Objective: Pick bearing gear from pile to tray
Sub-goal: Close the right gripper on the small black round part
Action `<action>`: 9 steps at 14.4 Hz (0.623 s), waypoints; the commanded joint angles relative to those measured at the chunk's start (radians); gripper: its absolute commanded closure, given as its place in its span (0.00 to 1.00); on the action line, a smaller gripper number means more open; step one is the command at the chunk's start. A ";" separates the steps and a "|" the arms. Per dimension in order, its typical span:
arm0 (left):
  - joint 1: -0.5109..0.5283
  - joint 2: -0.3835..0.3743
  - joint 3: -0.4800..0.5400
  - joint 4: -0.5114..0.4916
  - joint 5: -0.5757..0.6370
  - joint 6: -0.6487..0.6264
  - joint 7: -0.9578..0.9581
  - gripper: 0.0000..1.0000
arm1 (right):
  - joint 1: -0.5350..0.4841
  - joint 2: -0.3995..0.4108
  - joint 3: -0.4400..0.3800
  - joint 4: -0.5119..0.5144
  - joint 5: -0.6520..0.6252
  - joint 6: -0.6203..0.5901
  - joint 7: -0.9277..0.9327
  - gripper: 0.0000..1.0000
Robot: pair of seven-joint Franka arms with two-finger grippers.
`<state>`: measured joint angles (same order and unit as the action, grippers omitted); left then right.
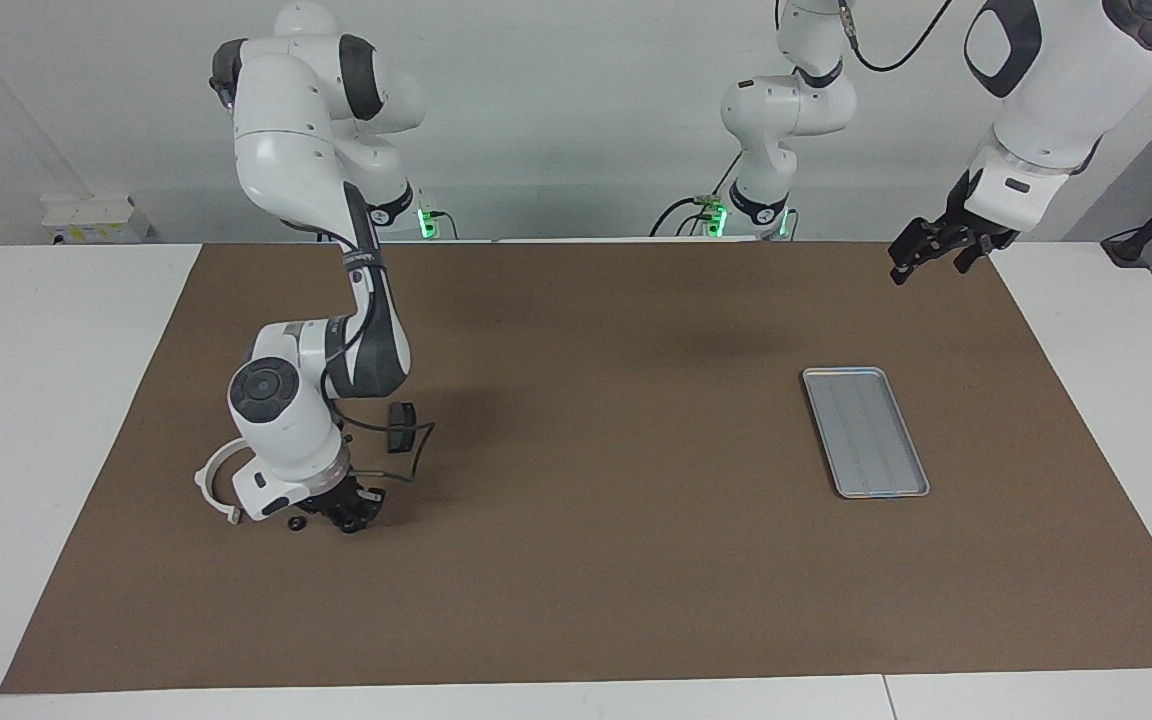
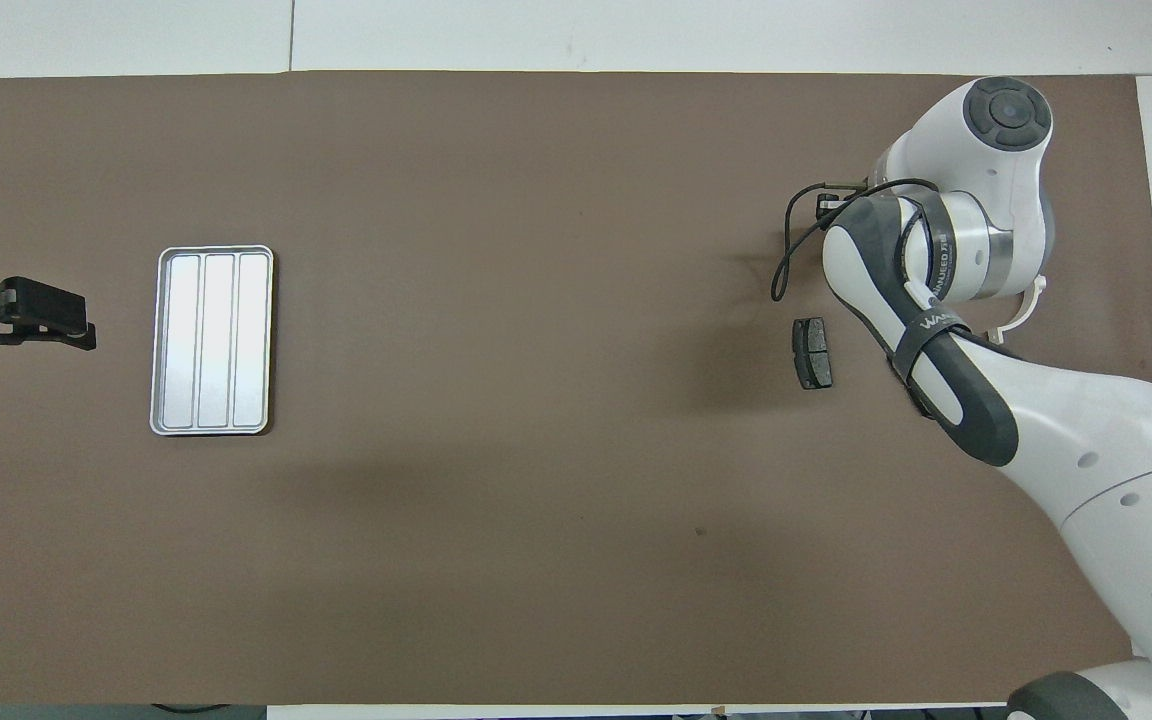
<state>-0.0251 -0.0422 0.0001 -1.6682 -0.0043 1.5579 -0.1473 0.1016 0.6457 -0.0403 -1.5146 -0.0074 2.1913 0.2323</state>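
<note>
The pile lies at the right arm's end of the table. It shows a white half-ring bracket [image 1: 214, 478], partly under the arm, a dark grey brake pad [image 1: 401, 426] nearer to the robots, and a tiny black gear [image 1: 293, 525] on the mat. My right gripper [image 1: 350, 517] is down at the mat beside that gear. In the overhead view the brake pad [image 2: 813, 352] and a piece of the bracket [image 2: 1028, 308] show, and the right gripper [image 2: 829, 207] peeks out from under the arm. The silver tray [image 1: 866, 432] [image 2: 214, 340] lies empty toward the left arm's end. My left gripper [image 1: 934, 255] [image 2: 31, 322] waits open in the air beside the tray.
A brown mat [image 1: 596, 560] covers the table, with white table edges around it. A black cable [image 1: 414, 455] loops off the right wrist over the mat beside the brake pad.
</note>
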 commanded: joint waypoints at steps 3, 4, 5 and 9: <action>-0.010 -0.031 0.008 -0.036 -0.011 0.017 0.008 0.00 | 0.004 -0.049 0.005 0.017 -0.008 -0.125 0.019 1.00; -0.009 -0.031 0.009 -0.036 -0.011 0.019 0.008 0.00 | 0.012 -0.064 0.007 0.034 -0.005 -0.171 0.019 1.00; -0.010 -0.031 0.008 -0.036 -0.011 0.017 0.008 0.00 | 0.021 -0.089 0.007 0.045 -0.002 -0.215 0.021 1.00; -0.010 -0.031 0.009 -0.036 -0.011 0.019 0.008 0.00 | 0.062 -0.256 0.007 0.045 0.009 -0.390 0.021 1.00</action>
<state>-0.0251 -0.0422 0.0001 -1.6682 -0.0043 1.5579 -0.1473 0.1390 0.4901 -0.0371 -1.4434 -0.0071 1.8723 0.2323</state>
